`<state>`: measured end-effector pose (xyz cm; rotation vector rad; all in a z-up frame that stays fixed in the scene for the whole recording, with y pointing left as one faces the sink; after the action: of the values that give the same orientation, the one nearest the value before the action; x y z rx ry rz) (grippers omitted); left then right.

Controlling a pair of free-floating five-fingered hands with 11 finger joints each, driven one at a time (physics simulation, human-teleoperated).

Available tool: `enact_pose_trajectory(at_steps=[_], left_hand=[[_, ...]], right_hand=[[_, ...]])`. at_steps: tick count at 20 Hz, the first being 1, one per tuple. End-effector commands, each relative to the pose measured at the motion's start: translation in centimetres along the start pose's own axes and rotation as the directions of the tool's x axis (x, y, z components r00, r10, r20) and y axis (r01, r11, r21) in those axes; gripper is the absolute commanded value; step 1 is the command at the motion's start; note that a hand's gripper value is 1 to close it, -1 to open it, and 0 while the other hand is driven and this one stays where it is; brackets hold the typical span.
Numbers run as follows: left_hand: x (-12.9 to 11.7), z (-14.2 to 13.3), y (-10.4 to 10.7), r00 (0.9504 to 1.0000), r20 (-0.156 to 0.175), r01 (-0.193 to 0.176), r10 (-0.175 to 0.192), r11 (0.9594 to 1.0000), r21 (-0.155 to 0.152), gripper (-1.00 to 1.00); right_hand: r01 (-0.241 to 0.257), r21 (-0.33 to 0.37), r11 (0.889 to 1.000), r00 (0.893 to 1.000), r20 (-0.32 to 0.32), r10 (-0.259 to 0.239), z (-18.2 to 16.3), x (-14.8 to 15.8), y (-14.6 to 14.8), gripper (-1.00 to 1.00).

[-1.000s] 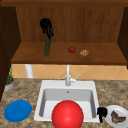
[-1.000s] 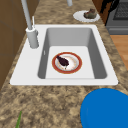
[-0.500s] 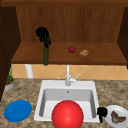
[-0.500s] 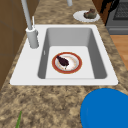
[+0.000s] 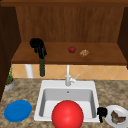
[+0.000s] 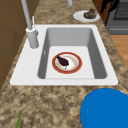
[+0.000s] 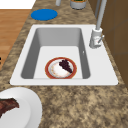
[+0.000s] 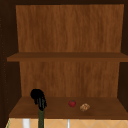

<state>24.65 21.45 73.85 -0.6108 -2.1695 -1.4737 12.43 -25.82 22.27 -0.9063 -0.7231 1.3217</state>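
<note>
My left hand (image 5: 37, 45) hangs in front of the lower wooden shelf (image 5: 100, 58), shut on the top of a long dark green vegetable (image 5: 42, 65) that points straight down. In the upper view the left hand (image 8: 38, 96) grips the same vegetable (image 8: 41, 115) at the shelf's left end. My right hand (image 5: 101, 112) floats at the sink's front right corner, fingers relaxed, beside a white plate (image 5: 122, 112) with a piece of meat. In the left side view that hand (image 6: 108, 5) is near the same plate (image 6: 79, 16).
A red fruit (image 5: 72, 49) and a brown lump (image 5: 84, 52) lie on the shelf. The sink (image 6: 32, 72) holds a red-rimmed dish (image 6: 77, 68) with a dark item. A faucet (image 5: 67, 77), a blue plate (image 5: 18, 110) and a plant pot (image 5: 9, 83) stand around.
My left hand has come lower and a little to the left with the green vegetable. The right hand has stayed where it was.
</note>
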Motion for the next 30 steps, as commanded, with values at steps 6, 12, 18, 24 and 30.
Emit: enact_pose_trajectory(at_steps=[6,12,18,24,30], left_hand=[[3.2,5.6,-6.8,0.9990,0.042,0.014,-0.016,0.9989,0.044,1.00],[4.4,9.3,-11.8,0.9985,0.055,-0.009,0.005,0.9975,0.070,1.00],[4.3,13.2,-15.9,0.9981,0.061,-0.011,0.007,0.9971,0.075,1.00],[1.6,15.8,-16.2,0.9991,0.042,0.001,-0.003,0.9992,0.039,1.00],[-1.3,18.1,-16.3,0.9989,0.046,0.010,-0.012,0.9996,0.026,1.00]], right_hand=[[0.000,0.000,1.000,1.000,0.000,0.000,0.0,0.0,0.0,0.00],[0.000,0.000,1.000,1.000,0.000,0.000,0.0,0.0,0.0,0.00],[0.000,0.000,1.000,1.000,0.000,0.000,0.0,0.0,0.0,0.00],[0.000,0.000,1.000,1.000,0.000,0.000,0.0,0.0,0.0,0.00],[0.000,0.000,1.000,1.000,0.000,0.000,0.0,0.0,0.0,0.00]])
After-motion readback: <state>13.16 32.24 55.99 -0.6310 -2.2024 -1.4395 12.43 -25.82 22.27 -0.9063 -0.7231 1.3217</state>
